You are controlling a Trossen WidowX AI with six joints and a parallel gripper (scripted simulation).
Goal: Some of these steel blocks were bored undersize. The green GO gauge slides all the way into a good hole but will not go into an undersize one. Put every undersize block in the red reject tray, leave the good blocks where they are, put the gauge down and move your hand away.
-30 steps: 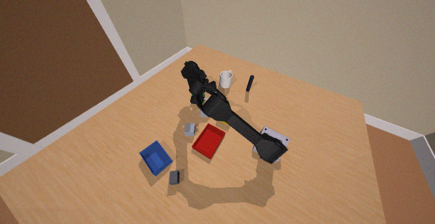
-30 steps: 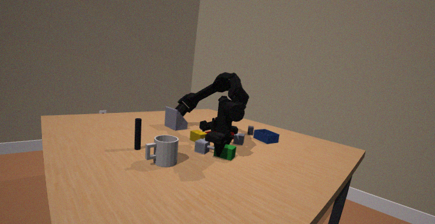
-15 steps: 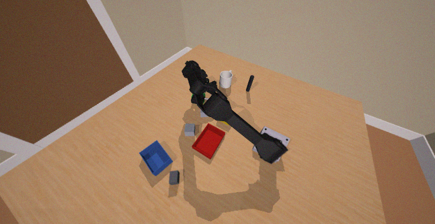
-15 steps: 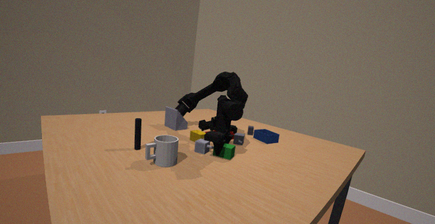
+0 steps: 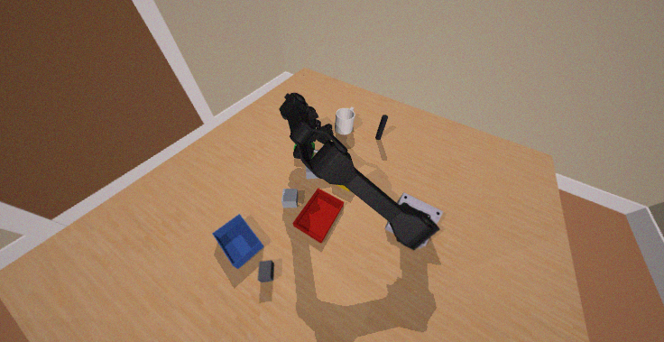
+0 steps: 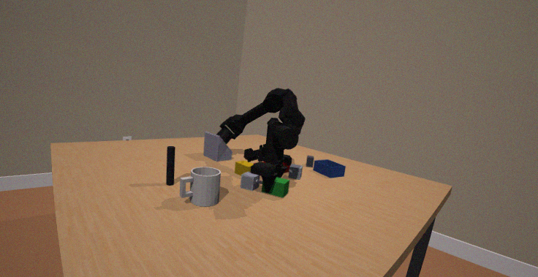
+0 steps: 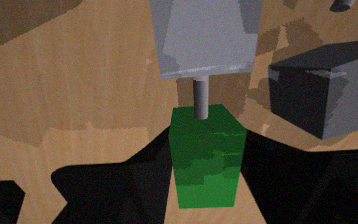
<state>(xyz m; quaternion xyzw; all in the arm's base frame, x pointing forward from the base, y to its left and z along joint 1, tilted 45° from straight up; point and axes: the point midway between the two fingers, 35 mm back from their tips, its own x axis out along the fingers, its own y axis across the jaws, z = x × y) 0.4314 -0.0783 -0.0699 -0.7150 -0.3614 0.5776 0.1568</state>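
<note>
The black tool grips the green gauge. The gauge's thin pin points at a gray block, right up at its side. The red tray sits on the worktop.

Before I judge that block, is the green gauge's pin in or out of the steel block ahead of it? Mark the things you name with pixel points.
Cannot tell how deep: the grey metal pin (image 7: 201, 100) reaches the steel block's face, but a length remains exposed.

The tabletop looked like smooth, grained wood — the mug smooth, the pin metallic.
</note>
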